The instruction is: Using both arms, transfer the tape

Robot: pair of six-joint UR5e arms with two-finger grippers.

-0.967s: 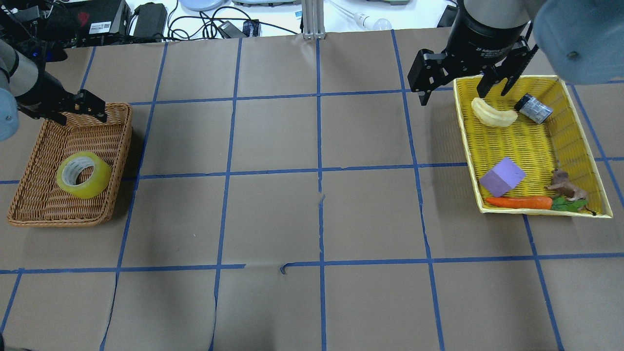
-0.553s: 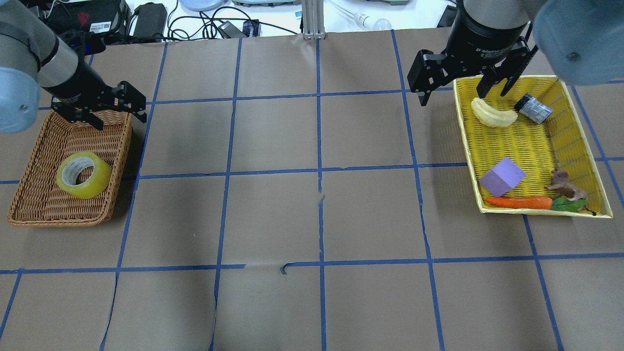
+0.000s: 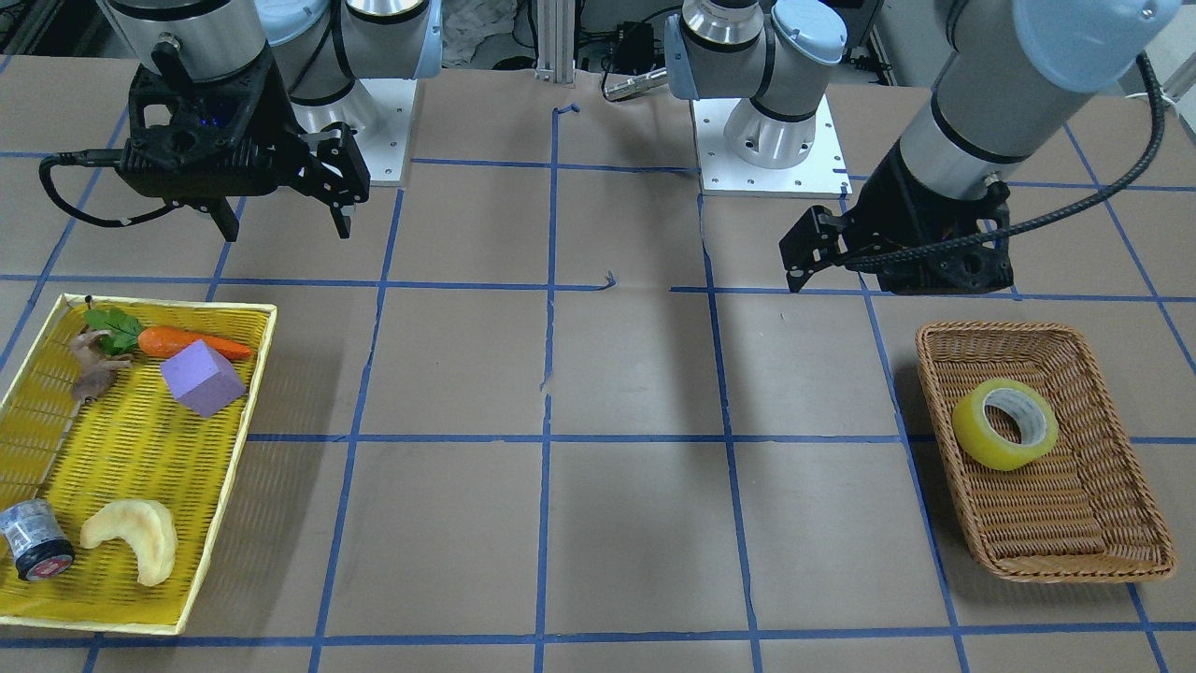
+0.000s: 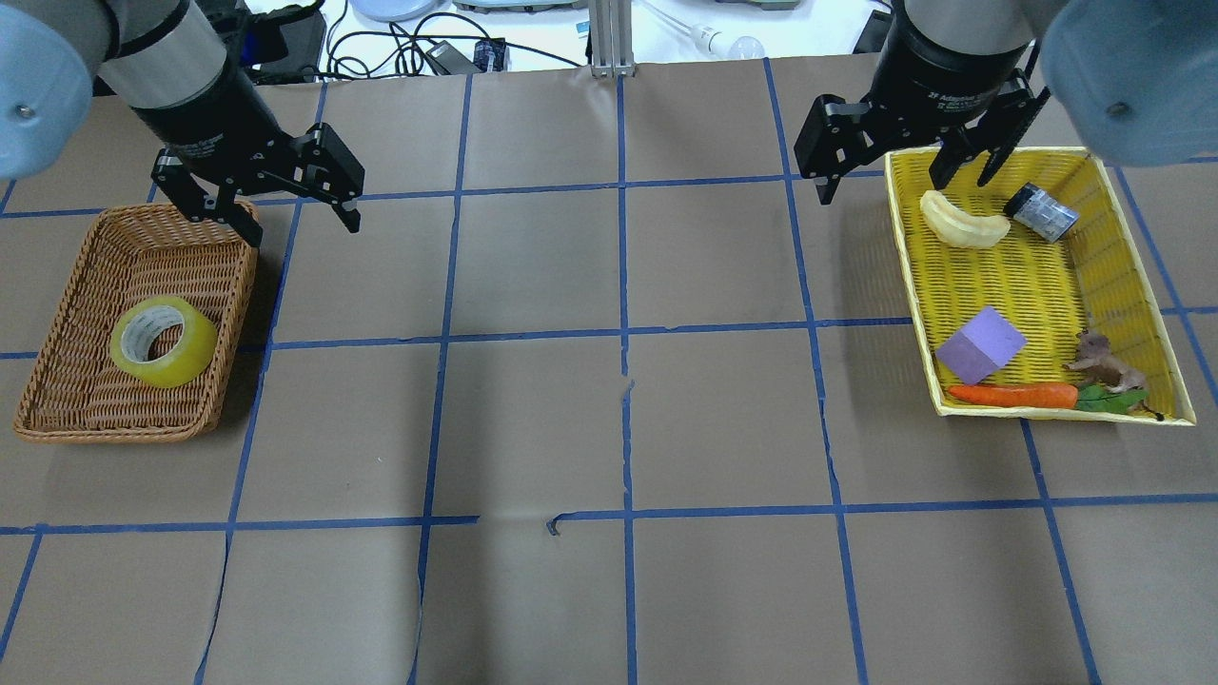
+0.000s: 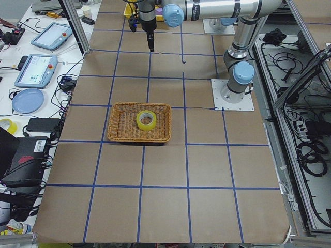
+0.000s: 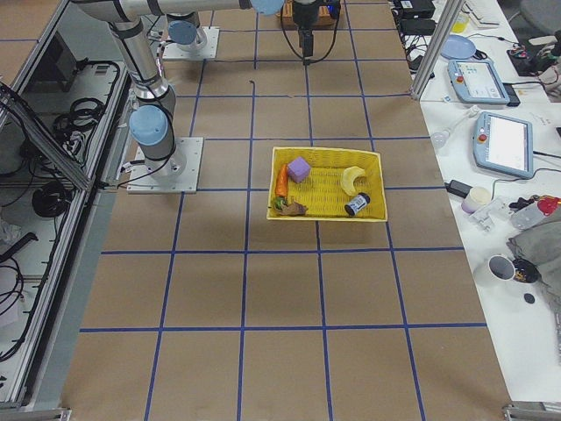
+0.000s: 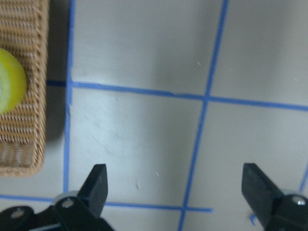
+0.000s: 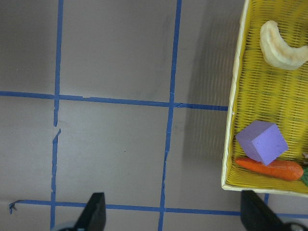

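From overhead we are seeing the tape [image 4: 164,341] lying whole in the wicker basket [image 4: 236,314], the left wrist view catching only its edge, left gripper [image 4: 303,226] hovering spread beside the basket, right gripper [image 4: 890,188] spread over the yellow tray [image 4: 912,285] rim.

Yellow-green tape [image 4: 193,354] sits in a tan woven basket [image 4: 114,433]; blue lines grid the brown counter [image 4: 533,419]; a yellow mesh tray [image 4: 1028,276].

The left arm [image 3: 972,112] and right arm [image 3: 201,33] are silver-grey tubes with light-blue joint caps, on white screwed base plates [image 3: 822,170]. The black right end effector [image 3: 285,220] shows a blue light. A ribbed black cable [image 3: 1103,211] loops at the left arm's 3 o'clock.
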